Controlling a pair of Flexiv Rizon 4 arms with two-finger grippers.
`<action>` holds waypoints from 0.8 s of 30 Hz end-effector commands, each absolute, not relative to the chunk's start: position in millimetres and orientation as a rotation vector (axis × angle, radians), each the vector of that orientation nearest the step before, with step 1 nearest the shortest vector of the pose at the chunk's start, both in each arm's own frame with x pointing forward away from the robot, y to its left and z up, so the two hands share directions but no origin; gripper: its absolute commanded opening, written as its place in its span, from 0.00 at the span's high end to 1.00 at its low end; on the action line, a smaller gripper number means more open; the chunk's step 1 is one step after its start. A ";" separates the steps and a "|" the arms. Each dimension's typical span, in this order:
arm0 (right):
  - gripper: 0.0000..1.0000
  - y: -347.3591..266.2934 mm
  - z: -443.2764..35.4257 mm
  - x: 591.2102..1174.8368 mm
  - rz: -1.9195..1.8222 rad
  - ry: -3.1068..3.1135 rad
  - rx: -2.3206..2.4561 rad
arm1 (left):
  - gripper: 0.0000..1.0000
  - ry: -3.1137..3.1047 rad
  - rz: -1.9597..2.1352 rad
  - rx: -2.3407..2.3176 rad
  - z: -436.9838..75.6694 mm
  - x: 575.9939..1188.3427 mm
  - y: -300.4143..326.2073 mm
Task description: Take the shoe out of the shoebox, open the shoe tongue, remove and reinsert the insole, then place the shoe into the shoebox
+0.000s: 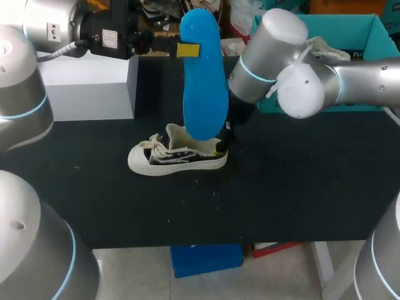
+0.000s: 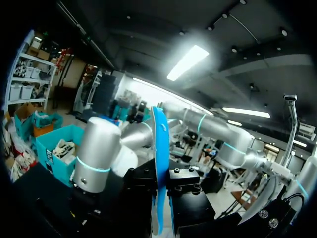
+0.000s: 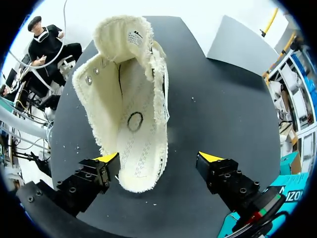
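Observation:
A cream and black sneaker (image 1: 178, 156) stands upright on the black table (image 1: 300, 187), toe to the left. Its blue insole (image 1: 203, 75) hangs upright above the heel, pinched near its top by my left gripper (image 1: 187, 50), which comes in from the far left. In the left wrist view the insole (image 2: 160, 163) shows edge-on between the shut fingers of that gripper (image 2: 161, 186). My right gripper (image 3: 158, 158) looks straight down into the bare shoe (image 3: 131, 114), open, with the heel end between its yellow tips. In the head view the right gripper (image 1: 220, 145) is mostly hidden behind the insole.
The teal shoebox (image 1: 369, 37) stands at the far right of the table, behind my right arm, with light paper inside. A white block (image 1: 87, 87) sits at the far left. Small crumbs lie on the cloth in front of the shoe.

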State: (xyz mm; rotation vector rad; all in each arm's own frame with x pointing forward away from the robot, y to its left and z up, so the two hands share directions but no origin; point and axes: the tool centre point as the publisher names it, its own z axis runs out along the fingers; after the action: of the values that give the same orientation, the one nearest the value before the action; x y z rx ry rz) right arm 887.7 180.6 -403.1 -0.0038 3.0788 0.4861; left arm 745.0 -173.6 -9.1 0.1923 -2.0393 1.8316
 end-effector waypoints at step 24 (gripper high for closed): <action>0.00 227.1 -396.7 902.4 0.051 3.148 -0.155 | 1.00 -2.041 1.834 0.195 -10.1 744.6 -175.1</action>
State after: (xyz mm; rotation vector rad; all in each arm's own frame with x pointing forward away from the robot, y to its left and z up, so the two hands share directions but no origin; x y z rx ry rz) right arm 897.8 216.7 -391.0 -0.1530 3.1378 0.1281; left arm 745.0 -173.6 -9.1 0.1923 -2.0392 1.8317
